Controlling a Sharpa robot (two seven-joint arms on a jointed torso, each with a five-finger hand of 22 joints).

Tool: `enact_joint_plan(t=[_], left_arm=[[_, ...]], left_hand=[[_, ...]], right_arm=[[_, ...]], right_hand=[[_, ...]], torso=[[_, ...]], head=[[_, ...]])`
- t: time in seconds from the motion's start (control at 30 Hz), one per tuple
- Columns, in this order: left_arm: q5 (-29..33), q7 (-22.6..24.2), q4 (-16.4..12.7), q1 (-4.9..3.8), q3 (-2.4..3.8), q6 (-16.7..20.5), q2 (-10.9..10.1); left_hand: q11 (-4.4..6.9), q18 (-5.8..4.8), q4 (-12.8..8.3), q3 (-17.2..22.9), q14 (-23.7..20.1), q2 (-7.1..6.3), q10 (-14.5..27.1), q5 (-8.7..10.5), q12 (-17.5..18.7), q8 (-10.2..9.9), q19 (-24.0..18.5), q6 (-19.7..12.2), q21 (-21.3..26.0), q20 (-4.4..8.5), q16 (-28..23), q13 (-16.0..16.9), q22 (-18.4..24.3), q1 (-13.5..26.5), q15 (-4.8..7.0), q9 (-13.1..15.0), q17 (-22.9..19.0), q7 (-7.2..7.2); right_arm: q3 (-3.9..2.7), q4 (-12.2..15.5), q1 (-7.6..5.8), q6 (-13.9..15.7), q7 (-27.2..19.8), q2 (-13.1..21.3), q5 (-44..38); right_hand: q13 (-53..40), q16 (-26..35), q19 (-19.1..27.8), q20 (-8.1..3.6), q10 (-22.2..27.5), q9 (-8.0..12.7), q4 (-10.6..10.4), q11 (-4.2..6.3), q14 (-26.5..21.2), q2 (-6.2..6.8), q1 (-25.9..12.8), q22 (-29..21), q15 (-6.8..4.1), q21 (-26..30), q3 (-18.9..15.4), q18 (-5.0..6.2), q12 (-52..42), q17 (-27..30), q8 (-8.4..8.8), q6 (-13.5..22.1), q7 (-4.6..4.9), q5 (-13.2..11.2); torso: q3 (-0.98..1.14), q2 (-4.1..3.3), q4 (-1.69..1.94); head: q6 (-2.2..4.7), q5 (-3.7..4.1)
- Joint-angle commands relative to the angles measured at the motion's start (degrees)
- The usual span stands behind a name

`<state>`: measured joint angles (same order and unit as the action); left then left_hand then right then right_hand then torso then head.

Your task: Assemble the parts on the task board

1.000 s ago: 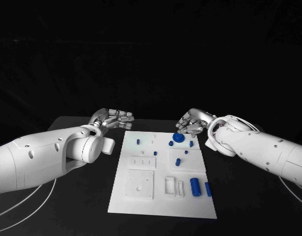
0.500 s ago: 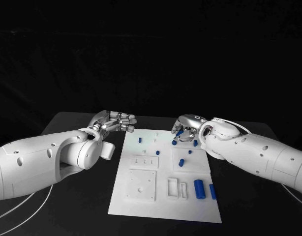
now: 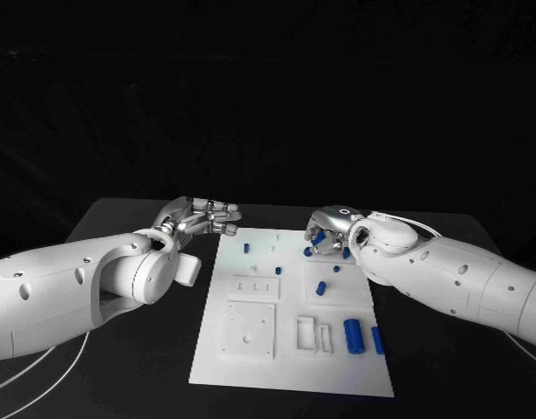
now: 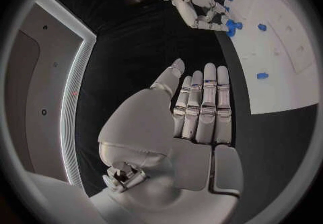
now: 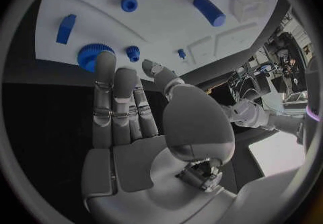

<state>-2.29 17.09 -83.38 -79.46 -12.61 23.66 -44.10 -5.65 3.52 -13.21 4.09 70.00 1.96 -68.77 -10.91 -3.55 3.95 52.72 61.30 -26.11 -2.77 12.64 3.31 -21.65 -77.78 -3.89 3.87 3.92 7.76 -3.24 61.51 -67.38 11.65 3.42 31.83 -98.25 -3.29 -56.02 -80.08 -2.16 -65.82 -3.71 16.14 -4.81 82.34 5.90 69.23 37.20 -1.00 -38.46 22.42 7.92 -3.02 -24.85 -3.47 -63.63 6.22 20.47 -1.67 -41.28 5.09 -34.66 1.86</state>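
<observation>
Right now you are risking a knock more than a miss: your right hand (image 3: 327,229) is hanging over the far right corner of the white board (image 3: 287,371), its fingertips (image 5: 104,61) right at the blue gear (image 5: 91,56), with a smaller gear (image 5: 132,53) and other small blue pieces just beside it. If you are curling the fingers in from this angle, I judge they could shove the gear toward the board's edge or tip a neighbouring piece, because the pieces are standing so close together there. The hand is holding nothing; its fingers are bent and side by side, the thumb set apart. Whether a fingertip is actually touching the gear, I cannot tell.

Your left hand (image 3: 200,215) is hovering just off the board's far left corner, above the black table (image 3: 117,218), also holding nothing, fingers straight and together with the thumb angled out. Two larger blue cylinders (image 3: 353,335) are lying near the board's near right edge, well apart from both hands.
</observation>
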Motion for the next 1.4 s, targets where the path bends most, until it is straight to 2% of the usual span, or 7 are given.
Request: enact_joint_plan(t=[0.03,0.37,0.7,0.87,1.1,1.23,1.4], left_arm=[[-0.37,0.43,-0.21,-0.17,0.06,-1.01,-0.03],[-0.38,0.27,-0.21,-0.27,0.07,-1.07,-0.20],[-0.40,0.16,-0.24,-0.36,0.08,-1.22,-0.08],[-0.40,0.13,-0.25,-0.37,0.08,-1.26,-0.02],[-0.40,0.04,-0.34,-0.37,0.08,-1.36,0.06],[-0.40,-0.02,-0.39,-0.37,0.08,-1.39,-0.02],[-0.40,-0.06,-0.37,-0.38,0.08,-1.40,-0.07]], left_hand=[[-0.13,0.21,-0.10,-0.15,-0.51,0.18,0.51,-0.09,0.02,-0.05,0.66,-0.32,0.35,-0.02,0.22,0.05,0.13,0.65,-0.07,-0.01,-0.04,-0.14],[-0.21,0.20,0.06,-0.40,-0.49,0.18,0.73,-0.01,0.03,-0.04,1.05,-0.34,0.92,-0.03,0.29,0.04,0.41,0.69,-0.08,0.00,-0.03,-0.11],[-0.21,0.20,0.06,-0.40,-0.49,0.18,0.73,-0.01,0.03,-0.04,1.05,-0.34,0.92,-0.03,0.29,0.04,0.41,0.69,-0.08,0.00,-0.03,-0.11],[-0.21,0.20,0.06,-0.40,-0.49,0.18,0.73,-0.01,0.03,-0.04,1.05,-0.34,0.92,-0.03,0.29,0.04,0.41,0.69,-0.08,0.00,-0.03,-0.11],[-0.23,0.18,0.24,-0.60,-0.49,0.24,0.82,0.10,0.01,-0.04,1.41,-0.35,1.45,-0.03,0.32,0.05,0.64,0.61,-0.08,0.00,-0.03,-0.12],[-0.24,0.18,0.34,-0.66,-0.48,0.26,0.84,0.11,0.02,-0.05,1.49,-0.35,1.57,-0.03,0.34,0.04,0.69,0.65,-0.07,-0.01,-0.03,-0.12],[-0.24,0.18,0.34,-0.66,-0.48,0.26,0.84,0.11,0.02,-0.05,1.49,-0.35,1.57,-0.03,0.34,0.04,0.69,0.65,-0.07,-0.01,-0.03,-0.12]], right_arm=[[0.00,0.04,0.02,-1.34,1.76,-0.08,-3.43],[0.01,0.30,0.10,-1.73,2.06,-0.30,-4.30],[0.04,0.12,0.14,-2.06,2.10,-0.71,-4.37],[0.05,-0.04,0.14,-1.90,2.16,-0.97,-4.38],[0.17,-0.42,0.28,-1.80,2.51,-1.47,-4.60],[0.23,-0.51,0.35,-1.95,2.65,-1.44,-4.72],[0.26,-0.53,0.38,-2.20,2.60,-1.42,-4.79]], right_hand=[[-0.04,-0.34,-0.36,-0.06,0.37,-0.01,-0.10,-0.08,-0.32,0.75,0.13,0.66,0.11,0.61,0.71,0.81,-0.26,0.21,-0.09,0.19,0.25,-0.28],[-0.03,-0.77,-0.80,-0.12,-0.19,-0.02,-0.19,0.06,-0.41,0.75,-0.14,2.99,0.02,2.08,2.04,0.77,-0.25,0.70,-0.10,-0.22,0.18,-1.17],[-0.04,-0.99,-1.16,-0.13,-0.36,-0.02,-0.25,0.10,-0.45,0.71,-0.26,5.19,0.02,3.50,3.02,0.73,-0.26,0.89,-0.10,-0.33,0.19,-1.98],[-0.04,-1.08,-1.36,-0.12,-0.30,-0.02,-0.26,0.07,-0.44,0.65,-0.22,6.23,0.04,4.24,3.53,0.75,-0.26,0.93,-0.10,-0.33,0.23,-2.34],[-0.04,-1.13,-1.79,-0.13,-0.43,-0.04,-0.42,0.08,-0.47,0.77,-0.26,8.36,0.04,5.75,5.08,0.73,-0.26,1.03,-0.12,-0.43,0.27,-3.37],[-0.03,-1.14,-1.94,-0.14,-0.76,-0.04,-0.43,0.15,-0.47,0.58,-0.30,9.01,0.00,6.24,6.14,0.75,-0.26,1.04,-0.12,-0.69,0.28,-4.40],[-0.03,-1.22,-2.02,-0.23,-1.37,-0.05,-0.55,0.29,-0.46,0.31,-0.37,9.66,-0.08,6.47,7.59,0.68,-0.24,1.01,-0.11,-1.15,0.29,-5.39]], torso=[[0.01,-0.27,0.04],[-0.16,-0.69,0.00],[-0.25,-1.04,0.04],[-0.25,-1.21,-0.01],[-0.22,-1.41,0.23],[-0.28,-1.55,0.34],[-0.28,-1.75,0.20]], head=[[-0.16,0.00],[0.23,-0.29],[0.38,-0.07],[0.46,-0.02],[0.46,0.00],[0.39,0.07],[0.56,-0.01]])
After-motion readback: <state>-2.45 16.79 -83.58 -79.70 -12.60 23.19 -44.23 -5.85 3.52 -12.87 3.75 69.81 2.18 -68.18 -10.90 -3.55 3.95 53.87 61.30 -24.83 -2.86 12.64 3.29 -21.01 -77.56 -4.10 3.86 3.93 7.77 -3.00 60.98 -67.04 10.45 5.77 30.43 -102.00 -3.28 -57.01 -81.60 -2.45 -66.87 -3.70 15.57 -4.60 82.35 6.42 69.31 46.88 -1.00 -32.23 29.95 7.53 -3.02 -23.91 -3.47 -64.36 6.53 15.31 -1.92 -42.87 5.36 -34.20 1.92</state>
